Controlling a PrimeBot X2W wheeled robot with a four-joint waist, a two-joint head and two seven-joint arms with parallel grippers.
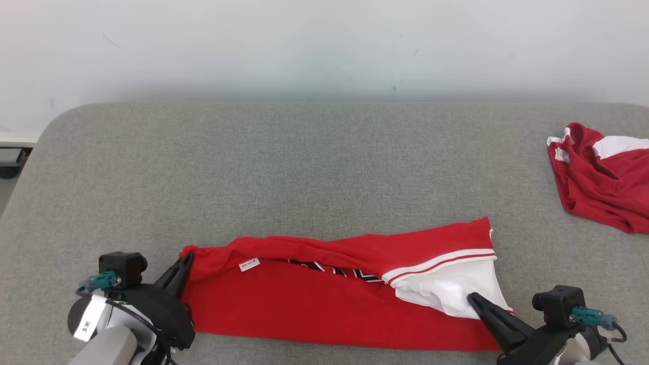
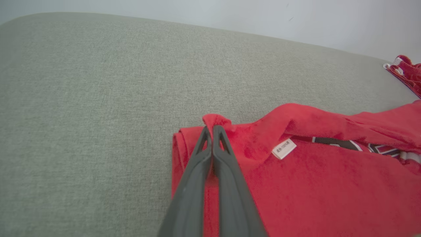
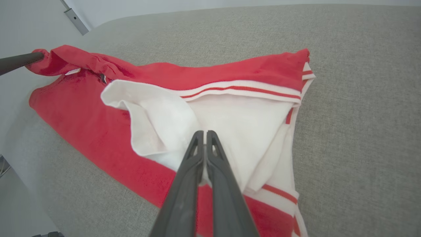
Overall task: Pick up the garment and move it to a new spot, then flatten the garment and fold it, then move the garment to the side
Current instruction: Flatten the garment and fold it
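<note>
Running crosswise, the red-and-white fleece garment [image 1: 314, 304] is pinched at opposite ends by closed fingers of the left gripper [image 1: 187, 259] and right gripper [image 1: 472, 298].

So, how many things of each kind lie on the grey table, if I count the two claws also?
Garments, red and white: 2 (front garment, crumpled garment at the right)
Claws: 2 (left claw, right claw, both shut on the front garment)
Total: 4
</note>
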